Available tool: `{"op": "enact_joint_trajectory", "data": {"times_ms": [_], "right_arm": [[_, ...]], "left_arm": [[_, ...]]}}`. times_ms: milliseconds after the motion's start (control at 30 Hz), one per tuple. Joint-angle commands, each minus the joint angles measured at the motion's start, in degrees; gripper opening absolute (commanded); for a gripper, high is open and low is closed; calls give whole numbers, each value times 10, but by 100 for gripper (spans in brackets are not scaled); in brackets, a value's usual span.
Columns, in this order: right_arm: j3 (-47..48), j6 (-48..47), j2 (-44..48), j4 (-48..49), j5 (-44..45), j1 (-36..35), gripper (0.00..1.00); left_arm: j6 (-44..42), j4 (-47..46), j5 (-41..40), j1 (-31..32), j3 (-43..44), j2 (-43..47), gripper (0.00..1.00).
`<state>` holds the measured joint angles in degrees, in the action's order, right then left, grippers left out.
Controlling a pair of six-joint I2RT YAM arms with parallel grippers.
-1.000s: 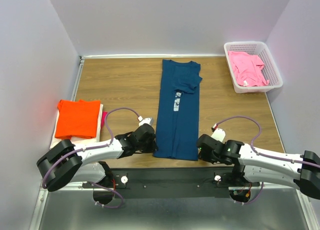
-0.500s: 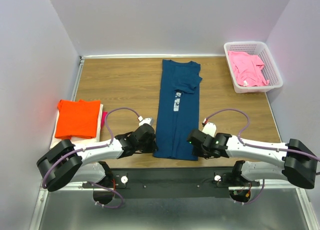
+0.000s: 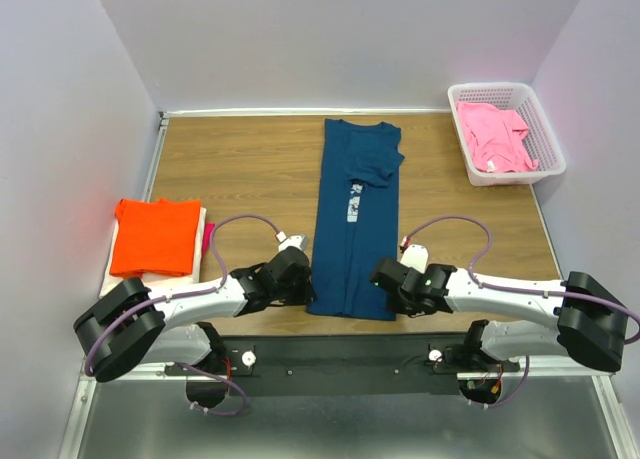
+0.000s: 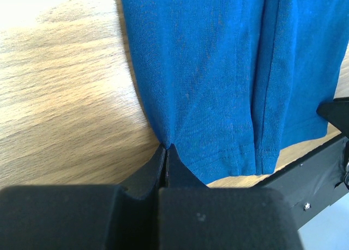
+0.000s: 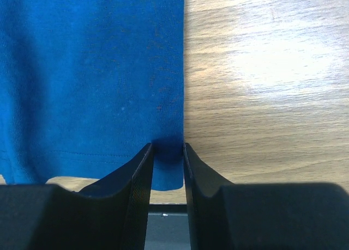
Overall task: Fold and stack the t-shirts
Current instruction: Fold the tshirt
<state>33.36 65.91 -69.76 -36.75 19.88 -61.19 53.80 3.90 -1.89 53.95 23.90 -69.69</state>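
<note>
The navy t-shirt (image 3: pixel 355 219) lies flat in the middle of the worktop (image 3: pixel 240 169). It is folded lengthwise into a long narrow strip, collar at the far end and hem at the near edge. A sleeve is tucked across the upper part, and the small white print (image 3: pixel 354 207) shows about halfway down. The cloth looks smooth, and the left wrist view shows a folded-over layer running down one side.

The left jaws are closed tight on the hem's near left corner, pinching it so the fabric puckers slightly. The right jaws stand narrowly apart, straddling the near right corner with cloth between them (whether they actually press it, I cannot tell).

The hem reaches almost to the worktop's near edge, where the black rail begins. Bare wood runs along both long sides of the strip. At the left edge an orange t-shirt (image 3: pixel 155 234) tops a folded stack. A white basket (image 3: pixel 545 129) holding a pink t-shirt (image 3: pixel 495 139) sits in the far right corner, well apart from the strip.
</note>
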Motion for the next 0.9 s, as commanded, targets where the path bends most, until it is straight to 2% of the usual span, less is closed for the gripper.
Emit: {"op": "enact_joint_trajectory", "data": {"times_ms": [0, 167, 500, 867], "right_arm": [[15, -10, 5, 4, 7, -6, 36], [33, -19, 18, -1, 7, -6, 37], [50, -14, -20, -24, 20, -19, 37], [51, 12, 11, -83, 58, -18, 37]], "left_arm": [[-12, 23, 10, -2, -3, -13, 0], [-13, 23, 11, -2, -2, -15, 0], [-15, 23, 10, -2, 1, -22, 0], [-16, 20, 13, -2, -3, -26, 0]]}}
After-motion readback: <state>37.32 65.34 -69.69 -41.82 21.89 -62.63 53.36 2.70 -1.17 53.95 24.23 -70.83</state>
